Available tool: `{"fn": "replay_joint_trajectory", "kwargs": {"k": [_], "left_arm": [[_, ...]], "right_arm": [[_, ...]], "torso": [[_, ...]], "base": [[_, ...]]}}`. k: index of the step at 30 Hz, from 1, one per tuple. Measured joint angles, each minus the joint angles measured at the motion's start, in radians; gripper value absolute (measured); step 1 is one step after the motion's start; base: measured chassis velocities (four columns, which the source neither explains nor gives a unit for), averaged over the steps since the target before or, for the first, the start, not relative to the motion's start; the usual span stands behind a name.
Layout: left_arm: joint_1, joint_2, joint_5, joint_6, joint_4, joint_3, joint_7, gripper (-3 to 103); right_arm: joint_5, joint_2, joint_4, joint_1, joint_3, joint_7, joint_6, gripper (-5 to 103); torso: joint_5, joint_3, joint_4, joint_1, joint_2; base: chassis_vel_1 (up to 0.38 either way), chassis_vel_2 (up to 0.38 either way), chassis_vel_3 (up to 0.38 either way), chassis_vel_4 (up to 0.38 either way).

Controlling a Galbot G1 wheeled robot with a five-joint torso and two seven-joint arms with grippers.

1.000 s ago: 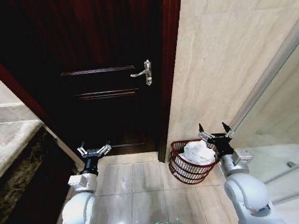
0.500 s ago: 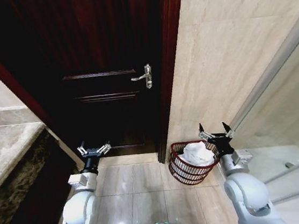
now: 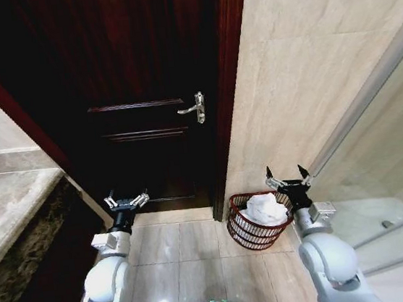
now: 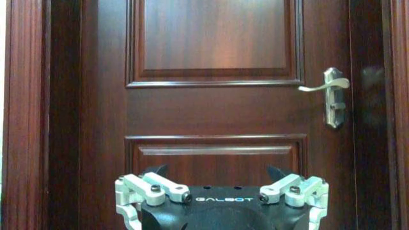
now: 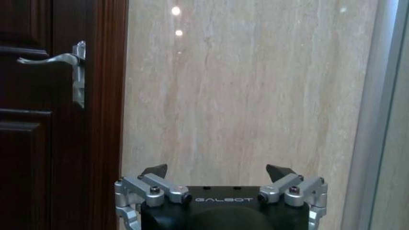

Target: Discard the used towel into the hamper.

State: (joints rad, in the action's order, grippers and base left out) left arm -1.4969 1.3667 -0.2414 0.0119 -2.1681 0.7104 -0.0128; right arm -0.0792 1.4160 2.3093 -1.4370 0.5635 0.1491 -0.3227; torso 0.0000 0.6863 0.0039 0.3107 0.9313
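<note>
Since the white towel [image 3: 264, 208] already lies inside the hamper [image 3: 248, 231] on the floor by the wall corner, the task looks finished, with the right gripper [image 3: 286, 180] wide open and empty just beside the rim, and the left gripper [image 3: 126, 201] open and idle before the door [image 3: 144, 92].

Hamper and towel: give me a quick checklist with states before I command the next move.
1. Towel inside the hamper: ok, the white cloth sits within the rim.
2. Hamper upright on the floor tiles by the wall: ok.
3. Right gripper free of the towel: ok, open and empty, raised beside the hamper's rim.
4. Left gripper empty: ok, open, held up facing the door.
5. Door shut, with its handle level: ok.
6. Any cloth hanging over the hamper's far rim: cannot tell.
</note>
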Motion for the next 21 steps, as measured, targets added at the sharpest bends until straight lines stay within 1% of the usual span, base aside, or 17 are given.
{"fn": "replay_joint_trajectory", "kwargs": {"k": [21], "left_arm": [[-0.006,0.013,0.003,0.008,-0.011,-0.005,-0.007,100]], "right_arm": [[0.0,-0.001,0.01,-0.015,0.012,0.004,0.001,100]], "torso": [[0.0,0.055,0.0,0.045,0.1]], "base": [[0.0,0.0,0.0,0.0]]}}
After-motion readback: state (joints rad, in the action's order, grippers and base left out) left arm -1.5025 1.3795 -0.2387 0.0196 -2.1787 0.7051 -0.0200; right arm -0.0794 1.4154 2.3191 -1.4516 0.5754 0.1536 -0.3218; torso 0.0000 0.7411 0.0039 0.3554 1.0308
